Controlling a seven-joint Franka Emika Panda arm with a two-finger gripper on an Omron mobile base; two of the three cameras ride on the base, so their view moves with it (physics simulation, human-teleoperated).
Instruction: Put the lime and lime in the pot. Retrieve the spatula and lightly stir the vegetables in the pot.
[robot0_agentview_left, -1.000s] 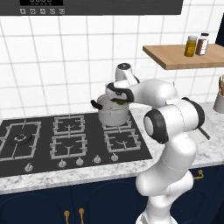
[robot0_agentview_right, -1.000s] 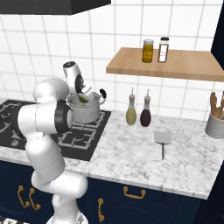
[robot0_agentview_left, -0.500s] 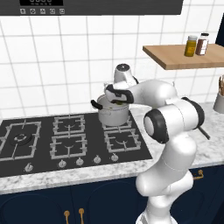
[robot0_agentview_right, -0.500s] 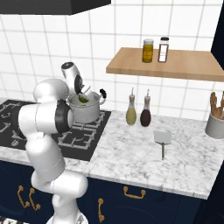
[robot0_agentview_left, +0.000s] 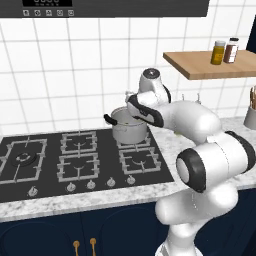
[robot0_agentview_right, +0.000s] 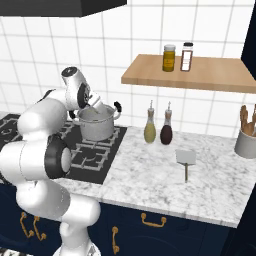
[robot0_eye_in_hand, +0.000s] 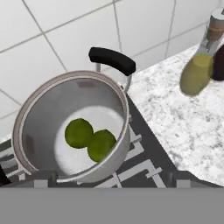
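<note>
Both small round green limes (robot0_eye_in_hand: 90, 139) lie touching each other on the bottom of the shiny steel pot (robot0_agentview_right: 96, 123) with black loop handles, on the rear right burner of the stove. The fingers (robot0_agentview_right: 93, 104) hang just above its rim; I cannot tell from the pictures whether they are open. The flat grey spatula (robot0_agentview_right: 185, 161) lies well apart on the marble tabletop (robot0_agentview_right: 165, 187), to the arm's right beyond two bottles (robot0_agentview_right: 158, 128), its handle pointing toward the front edge, so I judge the arm must swing right.
</note>
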